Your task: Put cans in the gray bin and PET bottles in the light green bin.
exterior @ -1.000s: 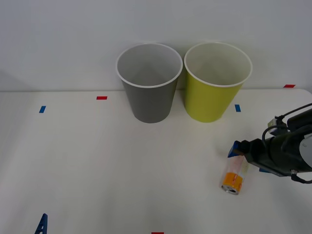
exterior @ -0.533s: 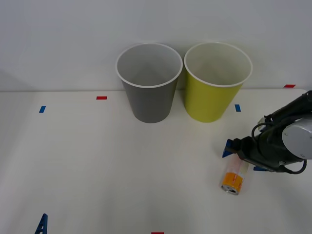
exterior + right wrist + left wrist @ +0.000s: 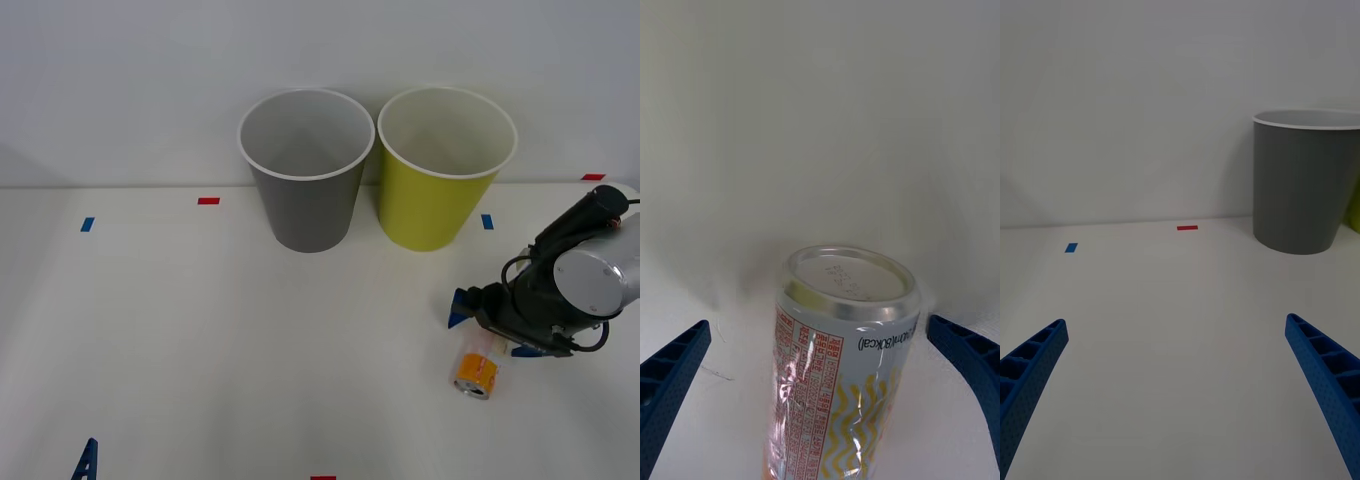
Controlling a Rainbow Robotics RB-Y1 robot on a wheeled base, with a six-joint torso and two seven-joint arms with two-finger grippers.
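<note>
A slim can [image 3: 477,370] lies on its side on the white table at the right, orange end toward me. My right gripper [image 3: 489,328] hangs over its far end, open, with one blue finger on each side. In the right wrist view the can [image 3: 841,352] sits between the spread fingers [image 3: 670,382], silver end facing away and neither finger touching it. The gray bin [image 3: 306,170] and the light green bin [image 3: 445,168] stand upright side by side at the back. My left gripper [image 3: 1176,324] is open and parked well above the table at the near left. PET bottles are out of view.
Small red and blue tape marks [image 3: 208,200] dot the table [image 3: 250,340]. A plain wall rises close behind the bins. In the left wrist view the gray bin [image 3: 1307,187] stands far ahead across bare tabletop.
My right gripper has shifted left and turned over the can, its fingers now straddling the can's far end. The can and the left arm have not moved.
</note>
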